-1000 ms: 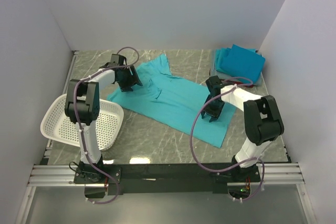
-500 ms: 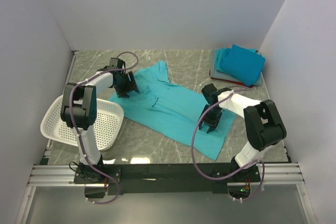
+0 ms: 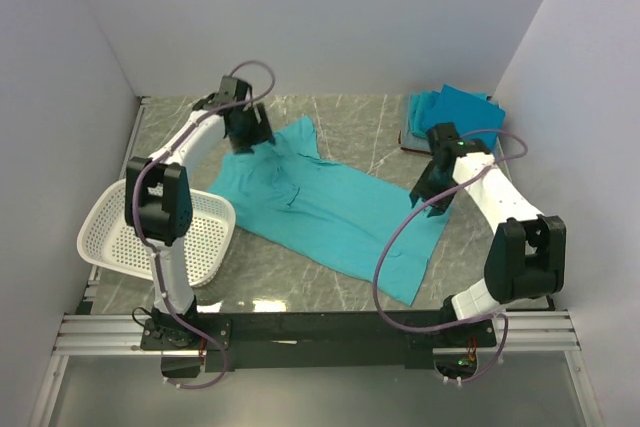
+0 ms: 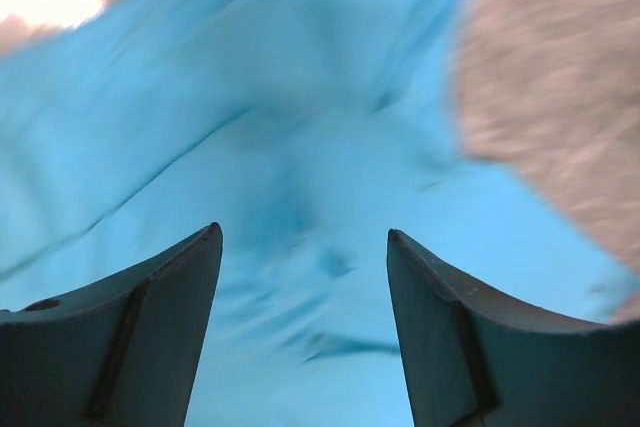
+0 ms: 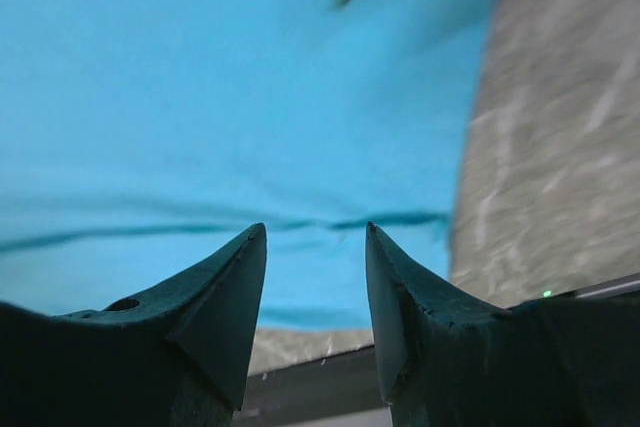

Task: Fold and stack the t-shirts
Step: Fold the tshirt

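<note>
Now: teal t-shirt point(image 3: 320, 209) lies spread flat on table point(image 3: 365, 132), long axis diagonal, running from under left claw point(image 3: 247, 133) toward near side, past right claw point(image 3: 431, 190). Left claw hovers over collar-and-sleeve end, fingers apart, nothing gripped; its wrist view blurred. Right claw over opposite side edge, fingers parted, empty; seam line point(image 5: 120, 233) just ahead of tips, bare table to its right. Each arm nearer own end. Folded stack point(image 3: 456, 119) beyond right claw, apart from shirt. No brand, label or writing readable.

left gripper point(image 4: 302, 233) parted, right gripper point(image 5: 316, 228) parted
</note>
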`<state>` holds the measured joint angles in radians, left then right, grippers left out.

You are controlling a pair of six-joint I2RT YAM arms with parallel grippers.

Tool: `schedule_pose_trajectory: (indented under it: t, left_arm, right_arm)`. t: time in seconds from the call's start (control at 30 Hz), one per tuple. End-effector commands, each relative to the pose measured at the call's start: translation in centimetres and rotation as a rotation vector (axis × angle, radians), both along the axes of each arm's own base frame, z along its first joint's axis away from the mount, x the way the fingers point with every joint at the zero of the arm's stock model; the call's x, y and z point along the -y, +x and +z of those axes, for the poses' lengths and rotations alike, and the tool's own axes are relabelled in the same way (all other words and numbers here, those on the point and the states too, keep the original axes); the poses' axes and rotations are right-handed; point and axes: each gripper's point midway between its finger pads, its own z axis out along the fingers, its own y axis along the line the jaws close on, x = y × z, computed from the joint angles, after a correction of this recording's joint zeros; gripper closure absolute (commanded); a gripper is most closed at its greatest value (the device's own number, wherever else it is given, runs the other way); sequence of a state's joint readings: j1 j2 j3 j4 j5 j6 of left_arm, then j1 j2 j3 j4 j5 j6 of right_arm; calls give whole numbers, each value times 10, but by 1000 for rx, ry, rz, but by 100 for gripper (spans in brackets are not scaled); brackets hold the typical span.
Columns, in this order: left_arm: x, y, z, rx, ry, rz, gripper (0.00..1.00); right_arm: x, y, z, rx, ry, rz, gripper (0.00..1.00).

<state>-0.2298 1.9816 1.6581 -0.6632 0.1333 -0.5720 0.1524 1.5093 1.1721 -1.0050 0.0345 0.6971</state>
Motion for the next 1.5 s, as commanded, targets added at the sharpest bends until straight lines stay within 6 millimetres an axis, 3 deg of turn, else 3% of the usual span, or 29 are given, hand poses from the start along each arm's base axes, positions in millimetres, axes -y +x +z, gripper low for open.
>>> schedule_pose_trajectory:
  t: [0.0,0.03,0.27,0.3,0.37,0.4,0.43,0.6,0.77,1.07,1.2,1.47]
  left_arm:
    - [41,24,22,78,-35,-81,28]
    - [50,36,38,117,-64,-92,29]
    - [93,76,49,231,-237,-160,33]
    - [98,80,38,222,-242,-171,33]
    - [109,93,44,265,-252,-196,33]
    - [112,98,28,247,-252,-198,33]
    - [114,105,33,269,-258,-193,33]
    - [118,121,13,276,-272,-157,34]
    - [126,133,6,311,-277,-155,35]
    - [137,149,-20,352,-227,-101,35]
    - [133,154,-36,352,-179,-59,34]
    - [133,168,-44,401,-106,-8,32]
  right_arm:
    - [41,14,7,46,-98,-17,48]
    - [48,21,6,72,-104,-34,48]
    - [104,33,-11,126,-154,-148,49]
    - [109,33,-14,126,-159,-149,49]
    - [119,34,-20,130,-165,-161,49]
    - [121,35,-23,128,-164,-161,50]
    - [125,36,-27,131,-157,-167,50]
    - [135,38,-40,115,-162,-146,50]
    - [140,46,-49,116,-141,-146,51]
    - [125,66,-62,139,-28,-129,52]
    - [121,67,-67,137,-5,-129,52]
    - [118,63,-78,125,12,-125,52]
